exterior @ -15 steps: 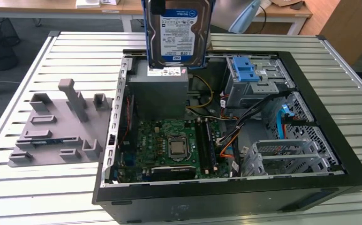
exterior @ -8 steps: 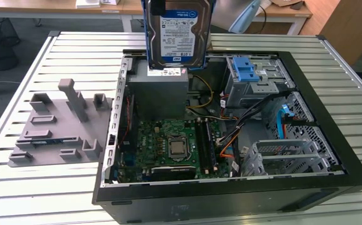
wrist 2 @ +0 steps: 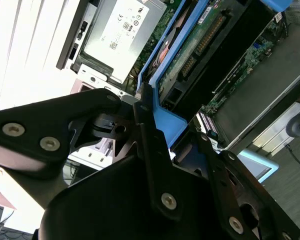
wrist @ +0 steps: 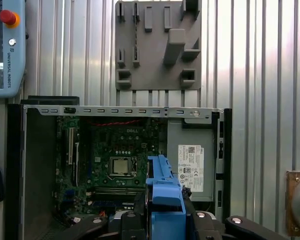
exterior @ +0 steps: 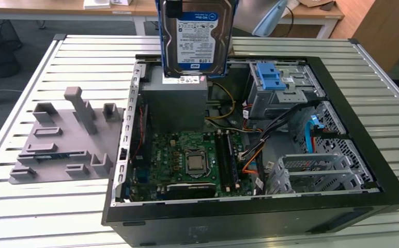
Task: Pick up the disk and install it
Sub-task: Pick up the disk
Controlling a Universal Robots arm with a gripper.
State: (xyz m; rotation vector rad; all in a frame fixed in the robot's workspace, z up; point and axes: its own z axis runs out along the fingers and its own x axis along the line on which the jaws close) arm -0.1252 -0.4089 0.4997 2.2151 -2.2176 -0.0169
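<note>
The claw point(wrist 2: 140, 112) is clamped on the blue bracket point(wrist: 165, 192) of the disk point(exterior: 196, 36), upright above the open case point(exterior: 255, 222), so a firm, untilted carry clear of the cables point(exterior: 282, 121) seems wise.

**Layout of the workspace.** An open computer case point(exterior: 255, 222) lies on its side on a slatted table point(exterior: 41, 217). A fixture plate point(exterior: 61, 144) rests on the table just beside the case, on the exterior view's left. Inside the case, the power supply point(exterior: 175, 101) occupies the far corner toward the exterior view's left. The motherboard point(exterior: 185, 155) lies in front of it, nearer the camera. A drive cage point(exterior: 282, 85) sits in the far corner toward the exterior view's right, with further drive bays point(exterior: 323, 165) in front of it along that wall. The disk point(exterior: 195, 39) hangs upright above the far end of the case, near the power supply, clamped between the fingers of the gripper point(wrist: 164, 207). Desks point(exterior: 68, 9) stand behind the table.
</note>
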